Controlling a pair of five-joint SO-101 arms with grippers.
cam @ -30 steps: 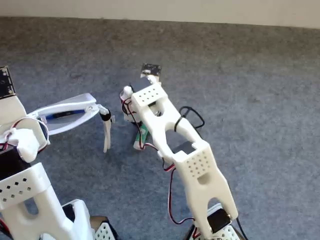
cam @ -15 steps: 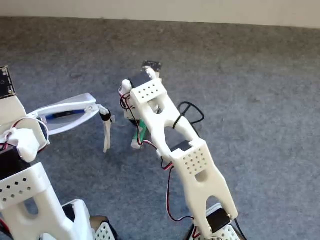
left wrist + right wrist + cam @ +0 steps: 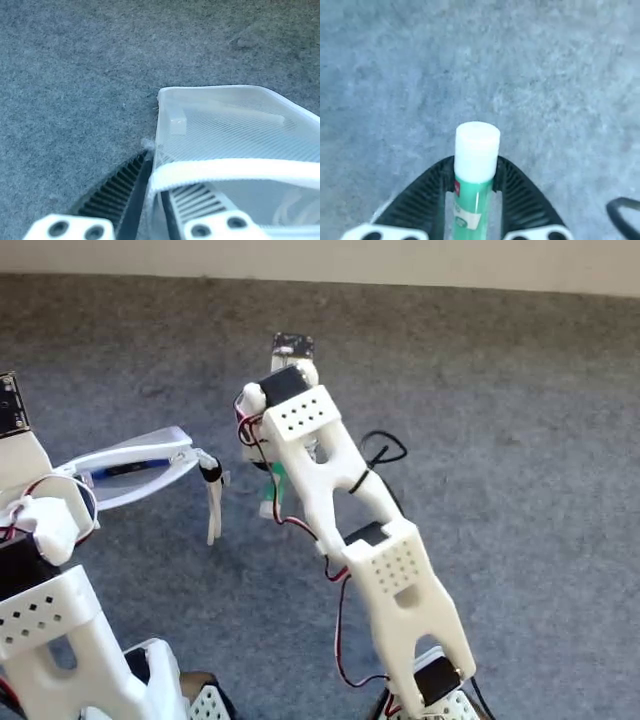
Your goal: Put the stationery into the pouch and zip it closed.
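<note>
My right gripper [image 3: 475,172] is shut on a green glue stick [image 3: 476,165] with a white cap, held above the grey carpet. From above, the glue stick [image 3: 276,483] hangs under the right arm near the middle of the floor. The clear mesh pouch [image 3: 135,468] lies to the left, with a blue pen inside it. My left gripper [image 3: 152,172] is shut on the pouch's white rim [image 3: 235,167], holding its mouth up. A white eraser [image 3: 176,120] and a pale stick sit inside the pouch [image 3: 225,130].
A white strip hangs from the pouch on the side toward the right arm. Grey carpet [image 3: 500,400] stretches free to the right and far side. A black cable [image 3: 385,455] loops beside the right arm.
The right arm has lifted the glue stick off the carpet and drawn it slightly toward the far side. The left arm and the pouch have stayed put.
</note>
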